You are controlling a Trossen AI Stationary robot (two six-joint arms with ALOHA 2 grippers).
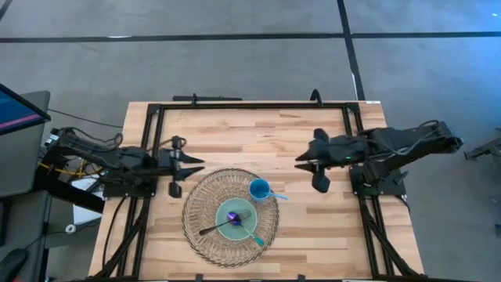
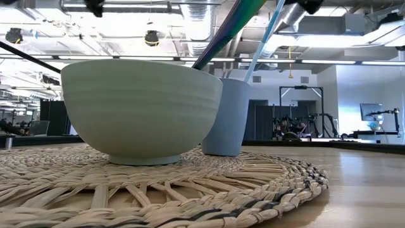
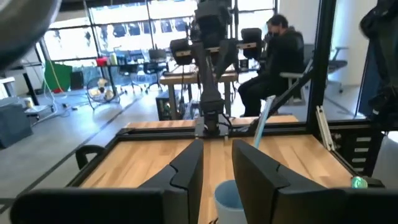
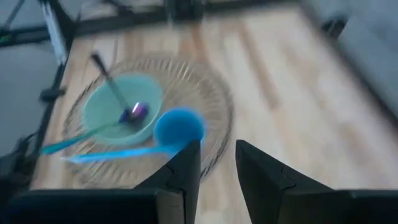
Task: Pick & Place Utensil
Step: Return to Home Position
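Right gripper [image 4: 217, 149]: fingers [image 4: 186, 168] are standing apart, gripping nothing, hanging over the wooden counter [image 1: 258, 133] beside the round woven placemat [image 1: 200, 235]. Left gripper [image 3: 216, 149]: likewise parted, empty, waiting opposite. Light-blue cup [image 1: 259, 189] is standing on the mat's upper right, thin blue utensil [image 1: 279, 195] leaning inside. Placing is looking complete; only homing is remaining.

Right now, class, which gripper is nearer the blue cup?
Right. The right gripper is open, just off the placemat beside the cup; the left gripper, also open, is farther, at the placemat's opposite side.
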